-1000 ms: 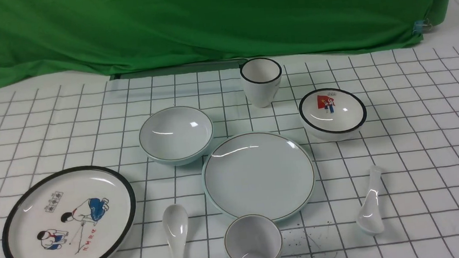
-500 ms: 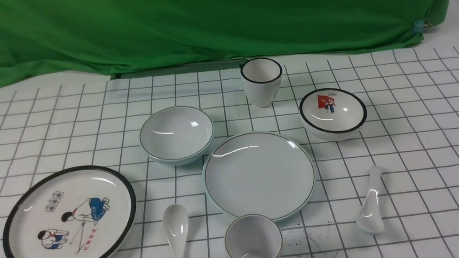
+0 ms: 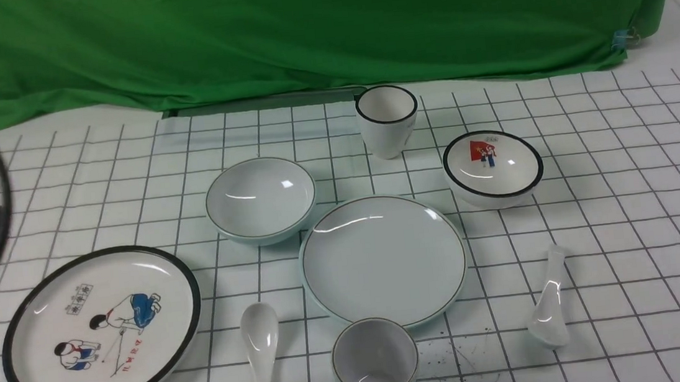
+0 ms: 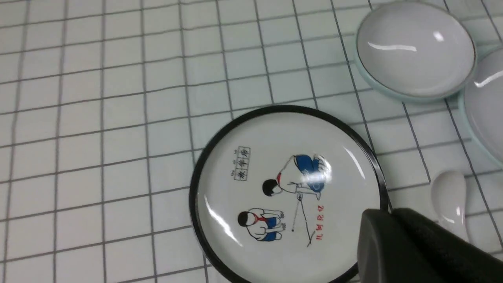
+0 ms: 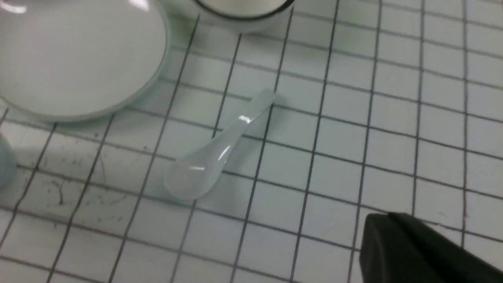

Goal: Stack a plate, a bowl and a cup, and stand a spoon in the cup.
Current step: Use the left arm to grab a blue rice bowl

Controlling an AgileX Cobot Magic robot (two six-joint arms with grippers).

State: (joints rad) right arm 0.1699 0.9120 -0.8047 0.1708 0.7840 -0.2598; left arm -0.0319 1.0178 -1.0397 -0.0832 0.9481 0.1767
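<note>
Grid-lined white cloth point(image 3: 627, 188) covers the table, with a green drape point(image 3: 299, 26) hung behind it and dark scuffs point(image 3: 456, 364) near its front edge. The plate point(image 3: 383, 260) lies mid-cloth, with the bowl point(image 3: 261, 198) just beyond it to the left, the cup point(image 3: 375, 362) just in front and the spoon point(image 3: 548, 308) apart on the right. Only a dark corner of the left gripper point(image 4: 412, 247) and the right gripper point(image 5: 416, 251) shows, so I cannot tell their opening.

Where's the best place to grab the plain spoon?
Take the spoon by its handle, coming down from above with jaws across it. It lies flat right of the plate, slim handle pointing away from the robot; the scoop end is wide and rounded.
</note>
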